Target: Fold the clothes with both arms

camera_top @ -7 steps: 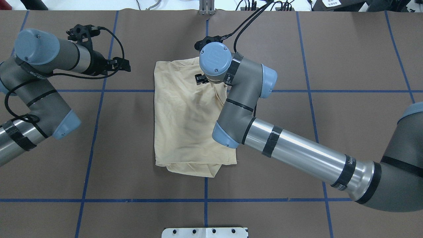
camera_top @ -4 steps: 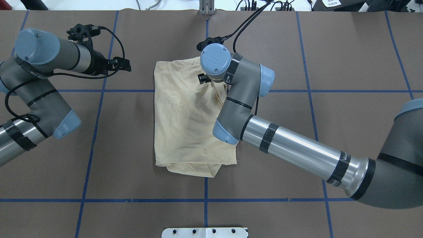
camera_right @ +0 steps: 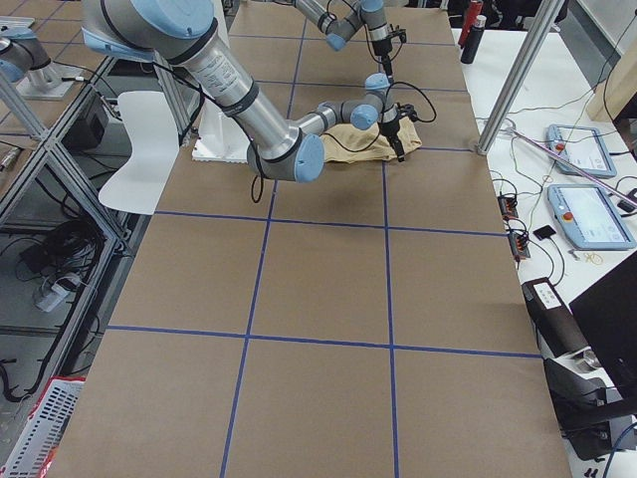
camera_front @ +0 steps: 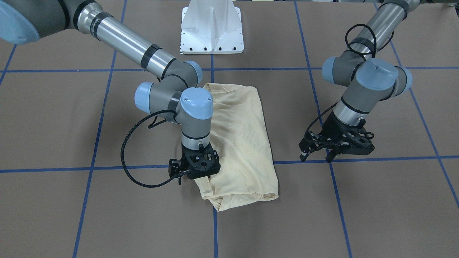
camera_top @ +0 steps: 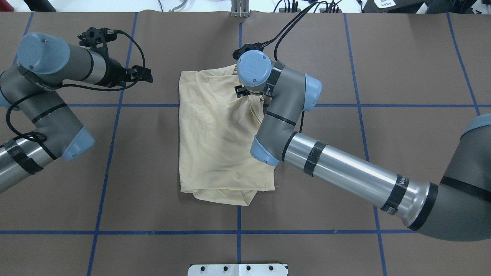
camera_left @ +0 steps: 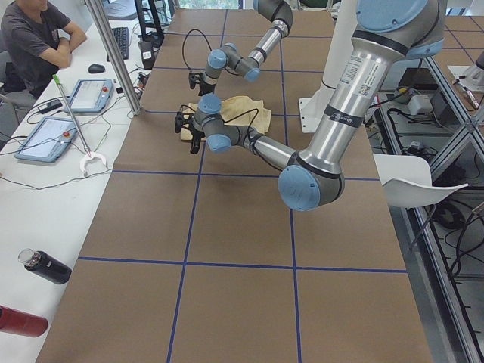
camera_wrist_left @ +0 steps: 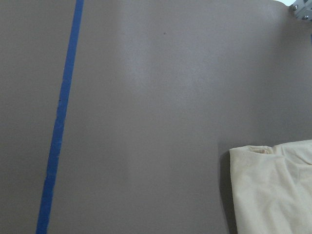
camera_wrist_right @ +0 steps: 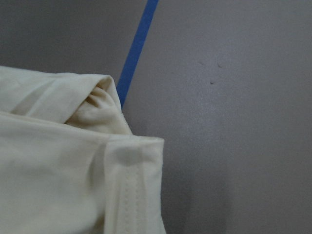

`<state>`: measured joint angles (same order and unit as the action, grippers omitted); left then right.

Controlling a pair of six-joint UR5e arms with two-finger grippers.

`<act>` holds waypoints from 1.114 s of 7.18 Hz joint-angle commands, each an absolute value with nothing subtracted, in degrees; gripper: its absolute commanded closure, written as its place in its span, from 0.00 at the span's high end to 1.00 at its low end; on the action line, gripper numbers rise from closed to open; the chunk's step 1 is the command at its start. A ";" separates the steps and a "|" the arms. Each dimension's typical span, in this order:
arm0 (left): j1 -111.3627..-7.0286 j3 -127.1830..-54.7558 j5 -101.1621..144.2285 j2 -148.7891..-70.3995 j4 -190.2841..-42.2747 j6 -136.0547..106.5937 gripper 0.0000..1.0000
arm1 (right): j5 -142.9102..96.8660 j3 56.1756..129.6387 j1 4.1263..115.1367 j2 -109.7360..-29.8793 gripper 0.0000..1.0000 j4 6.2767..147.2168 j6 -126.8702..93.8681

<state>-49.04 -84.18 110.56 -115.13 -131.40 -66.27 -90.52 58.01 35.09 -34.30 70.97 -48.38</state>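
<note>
The cream-yellow shirt (camera_top: 215, 145) lies folded into a tall rectangle at the table's middle, print hidden; it also shows in the front-facing view (camera_front: 244, 143). My right gripper (camera_top: 242, 92) points down at the shirt's far right corner and is open at the fabric there, which tents up toward it (camera_front: 197, 175). The right wrist view shows that hemmed corner (camera_wrist_right: 131, 161) over the brown table, with no fingers in view. My left gripper (camera_top: 147, 76) is open and empty, hovering left of the shirt (camera_front: 316, 156). The left wrist view shows a shirt corner (camera_wrist_left: 278, 190).
The brown table cover carries blue tape grid lines (camera_top: 238, 232). The white pedestal base (camera_front: 211, 32) stands at the robot's edge. A seated person (camera_left: 38, 41), tablets and bottles are beside the table's far side.
My right gripper has shifted slightly to the right at the shirt's far corner, and the fabric wrinkles draw toward it. The left arm has not moved.
</note>
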 commanded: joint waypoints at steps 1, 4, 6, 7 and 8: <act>-49.04 -84.11 110.57 -115.31 -131.40 -66.27 1.00 | -90.79 57.75 36.20 -34.37 1.00 71.02 -47.21; -48.96 -84.20 110.57 -115.49 -131.40 -66.36 1.00 | -92.20 57.74 39.19 -36.73 1.00 71.10 -43.16; -48.96 -84.11 110.57 -115.84 -131.31 -66.27 1.00 | -94.64 58.35 40.86 -36.91 1.00 71.10 -41.49; -48.96 -84.11 110.65 -115.84 -131.31 -66.18 1.00 | -96.75 60.01 41.57 -36.83 1.00 71.19 -41.48; -48.96 -84.11 110.57 -115.84 -131.22 -66.18 1.00 | -99.20 62.55 41.57 -36.83 1.00 71.37 -42.09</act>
